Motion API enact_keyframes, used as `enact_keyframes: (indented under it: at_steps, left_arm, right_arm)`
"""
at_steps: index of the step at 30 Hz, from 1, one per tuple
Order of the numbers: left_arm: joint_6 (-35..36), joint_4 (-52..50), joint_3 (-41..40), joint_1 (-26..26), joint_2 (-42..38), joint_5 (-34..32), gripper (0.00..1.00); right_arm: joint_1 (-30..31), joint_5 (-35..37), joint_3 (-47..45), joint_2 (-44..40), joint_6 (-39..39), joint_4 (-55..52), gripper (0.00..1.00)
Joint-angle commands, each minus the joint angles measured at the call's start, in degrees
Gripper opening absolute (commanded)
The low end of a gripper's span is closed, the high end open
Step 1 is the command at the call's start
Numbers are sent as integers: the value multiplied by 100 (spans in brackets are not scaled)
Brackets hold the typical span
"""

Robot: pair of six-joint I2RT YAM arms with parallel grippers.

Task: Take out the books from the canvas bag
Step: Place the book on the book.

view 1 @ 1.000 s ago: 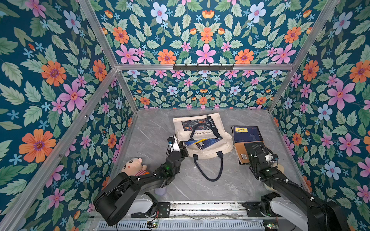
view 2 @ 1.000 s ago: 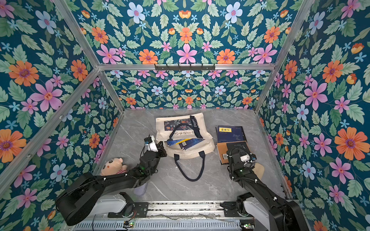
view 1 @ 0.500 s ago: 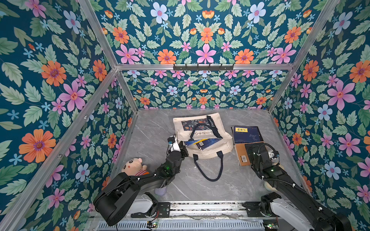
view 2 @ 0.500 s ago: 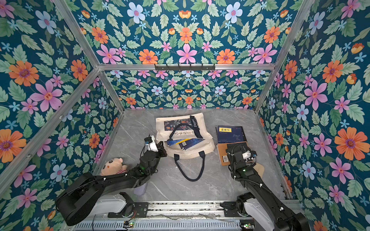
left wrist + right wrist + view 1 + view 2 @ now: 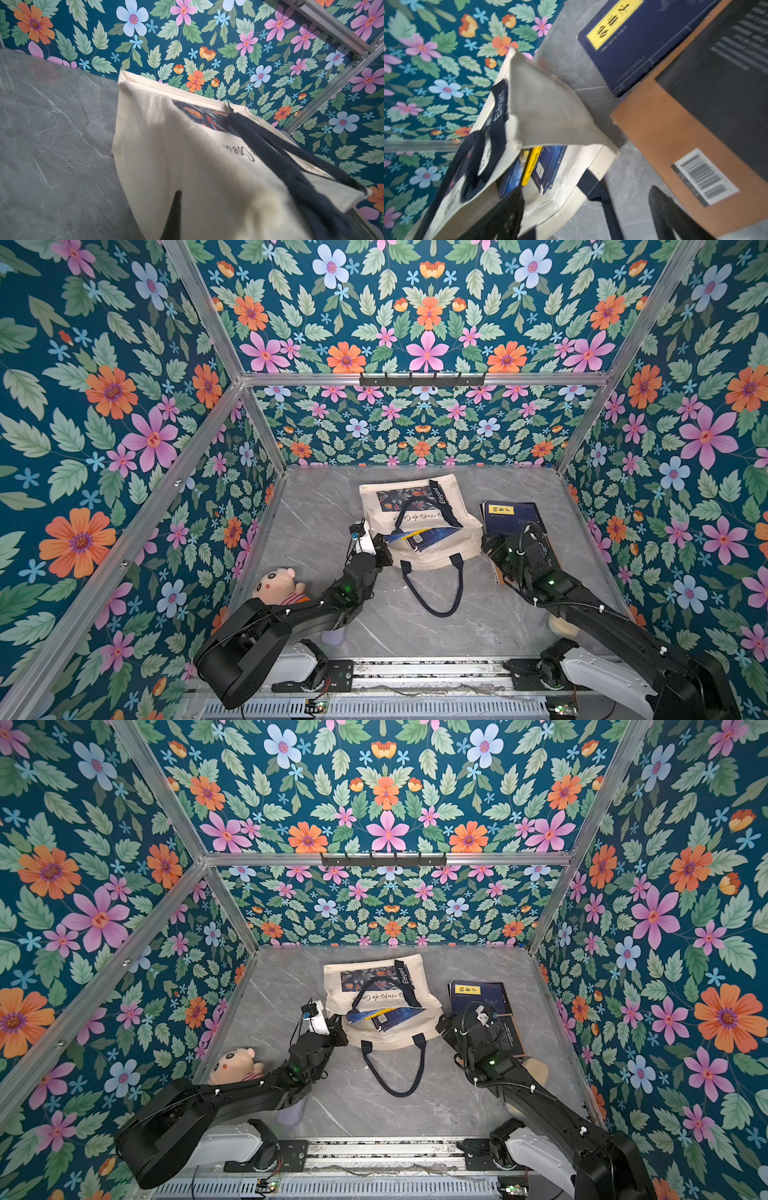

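In both top views the canvas bag [image 5: 436, 558] lay flat on the middle of the counter [image 5: 316, 506]. Its mouth faced the near side, and one navy handle [image 5: 432, 593] looped toward me. A few navy books [image 5: 428, 537] poked out of the mouth. To the right, apart from the bag, a yellow-labelled navy book [image 5: 509, 514] was already out. An orange-backed book [image 5: 505, 1033] lay just near of it, partly under my right arm. The left pincer [image 5: 380, 549] sat at the mouth's left corner, and the right pincer [image 5: 490, 545] hung just beside its right corner.

In the left wrist view, cream canvas rose from one dark finger [image 5: 174, 216]. I judged the left pincer closed on the bag's upper layer, holding the mouth up.

The right wrist view was blurred. The right pincer was open and empty, its fingers [image 5: 670, 216] wide apart. Under the lifted flap I saw spines, a yellow-spined book [image 5: 532, 166] among navy ones.

To do this step well, I would slide the right pincer in low and level. I would pinch one protruding book only, clear of the canvas lip and handle, then draw it out near-right while the left kept the flap high.
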Motion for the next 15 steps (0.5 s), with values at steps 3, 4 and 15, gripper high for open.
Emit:
enact_keyframes:
  at_steps: [3, 4, 15]
  left_arm:
    - [39, 235, 1, 1, -4, 275, 0]
    - [31, 248, -4, 2, -4, 306, 0]
    - [-5, 390, -57, 1, -92, 596, 0]
  right_arm:
    - [978, 880, 235, 260, -537, 450, 90]
    - [1097, 912, 323, 382, -563, 434, 90]
    - [1567, 353, 182, 1115, -528, 1662, 70]
